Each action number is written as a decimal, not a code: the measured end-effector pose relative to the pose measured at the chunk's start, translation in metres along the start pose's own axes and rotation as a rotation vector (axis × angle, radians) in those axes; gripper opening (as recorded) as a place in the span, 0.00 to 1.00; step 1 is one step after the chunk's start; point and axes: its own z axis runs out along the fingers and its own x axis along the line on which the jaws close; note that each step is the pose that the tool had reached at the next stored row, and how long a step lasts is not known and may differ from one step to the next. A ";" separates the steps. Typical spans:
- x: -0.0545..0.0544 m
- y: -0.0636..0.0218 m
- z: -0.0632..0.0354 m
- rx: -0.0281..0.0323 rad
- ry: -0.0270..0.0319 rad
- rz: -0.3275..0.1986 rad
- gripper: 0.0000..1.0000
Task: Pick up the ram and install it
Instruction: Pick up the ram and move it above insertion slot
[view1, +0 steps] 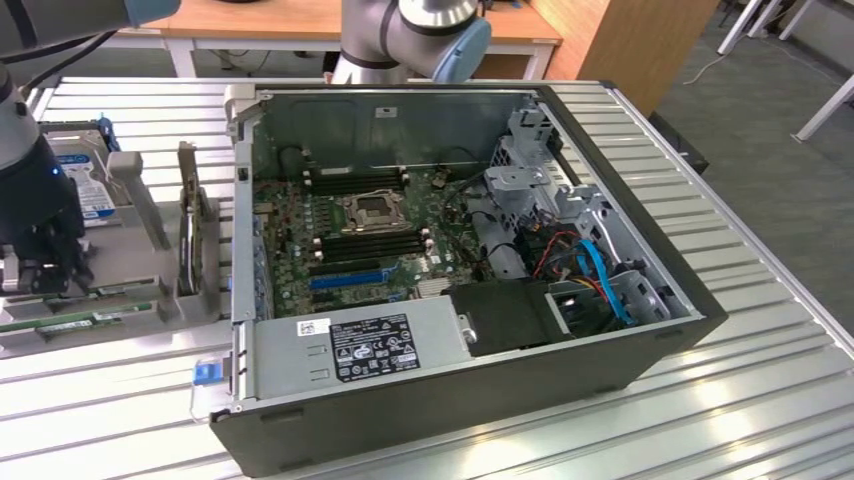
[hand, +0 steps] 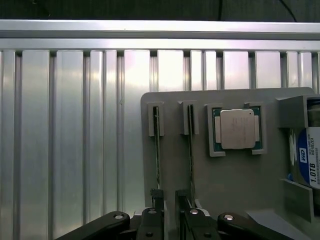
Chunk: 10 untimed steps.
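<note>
Two ram sticks stand on edge in slots of a grey holder tray (hand: 225, 200): one ram (hand: 157, 150) and a second ram (hand: 190, 150) side by side. My gripper (hand: 170, 197) hangs just above their near ends, its fingers (hand: 156, 216) apart, with bare tray showing in the gap between them. In the exterior view the gripper (view1: 40, 275) sits low over the tray at the far left, and a green ram (view1: 74, 322) lies along the tray's front. The motherboard's black memory slots (view1: 374, 245) lie inside the open computer case (view1: 641, 300).
The tray also holds a processor chip (hand: 237, 129) and a hard drive with a blue label (hand: 309, 157). A card (view1: 194, 230) stands upright on the tray beside the case wall. The ribbed metal table (view1: 747, 400) surrounds the case. A power supply (view1: 360, 345) fills the case's front.
</note>
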 end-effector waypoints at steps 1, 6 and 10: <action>0.000 -0.0001 0.0013 0.0002 0.0000 0.000 0.24; 0.000 -0.0003 0.0068 0.0002 0.0000 0.000 0.24; 0.000 -0.0005 0.0108 0.0002 0.0000 0.000 0.24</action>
